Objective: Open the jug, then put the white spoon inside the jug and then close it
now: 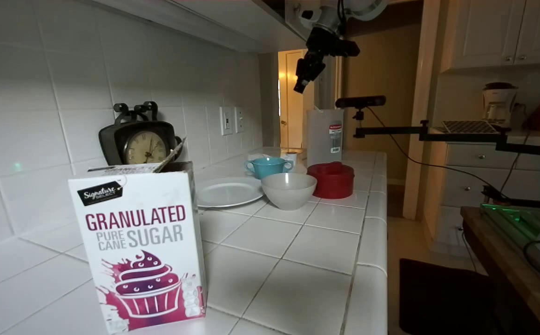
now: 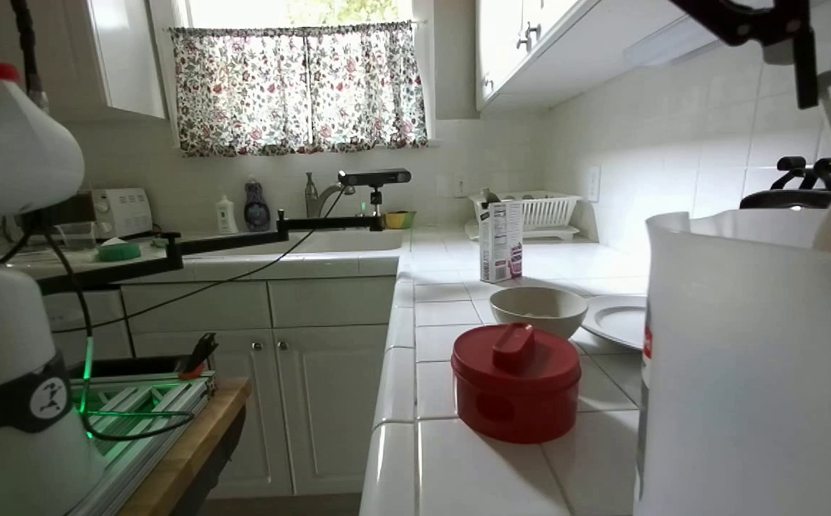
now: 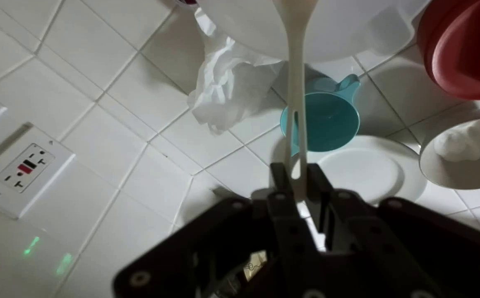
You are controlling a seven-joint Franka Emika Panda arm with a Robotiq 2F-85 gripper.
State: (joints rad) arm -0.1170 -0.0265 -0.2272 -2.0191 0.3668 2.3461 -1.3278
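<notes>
The gripper (image 3: 298, 180) is holding the white spoon (image 3: 296, 89): its two fingers press from both sides on the handle, at the part with the long slot. The spoon points downward, with its wide end at the mouth of the tall, cloudy jug (image 1: 322, 139); in an exterior view the near rim hides the lowest part, so how deep it reaches I cannot tell. The jug stands upright on the tiled bench (image 1: 307, 246), open at the top. The round red lid (image 2: 516, 387) sits near the jug, with its raised grip upward. Just beside the lid is a pale bowl (image 1: 288, 195) (the wrist view shows something white in it), then a plate (image 1: 229, 192) and a blue cup (image 1: 270, 167). Near the cup lies a crumpled white wrapping (image 3: 236, 87). Well apart from the jug stand a sugar box (image 1: 137, 246) and a dark clock (image 1: 145, 146).
</notes>
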